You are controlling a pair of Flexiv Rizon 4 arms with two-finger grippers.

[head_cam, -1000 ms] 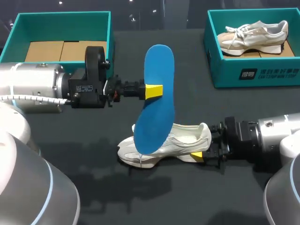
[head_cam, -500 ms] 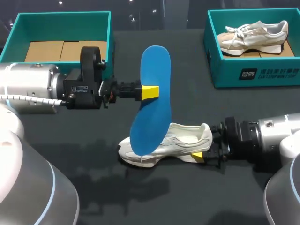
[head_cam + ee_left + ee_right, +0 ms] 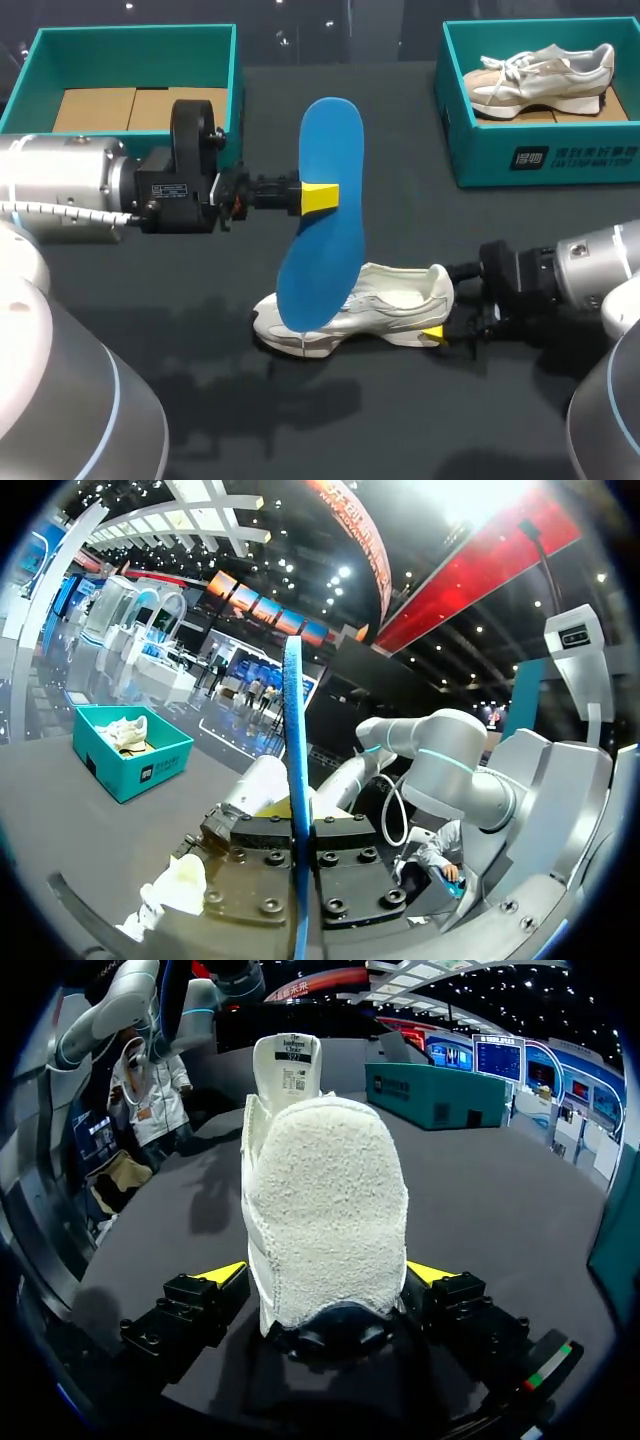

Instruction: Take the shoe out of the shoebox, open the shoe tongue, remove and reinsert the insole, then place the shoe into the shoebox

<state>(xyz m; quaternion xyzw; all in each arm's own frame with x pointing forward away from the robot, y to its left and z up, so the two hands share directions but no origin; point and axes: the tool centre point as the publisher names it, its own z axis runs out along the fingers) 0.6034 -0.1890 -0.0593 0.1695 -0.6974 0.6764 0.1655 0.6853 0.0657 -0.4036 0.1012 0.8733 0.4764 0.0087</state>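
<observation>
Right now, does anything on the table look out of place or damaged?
Nothing is damaged or spilled. The flat blue insole is out of the white sneaker, held upright over it by the left tool, while the right tool grips the sneaker's heel.

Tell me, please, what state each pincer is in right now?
Left pincer: closed on the insole.
Right pincer: closed on the shoe.
</observation>
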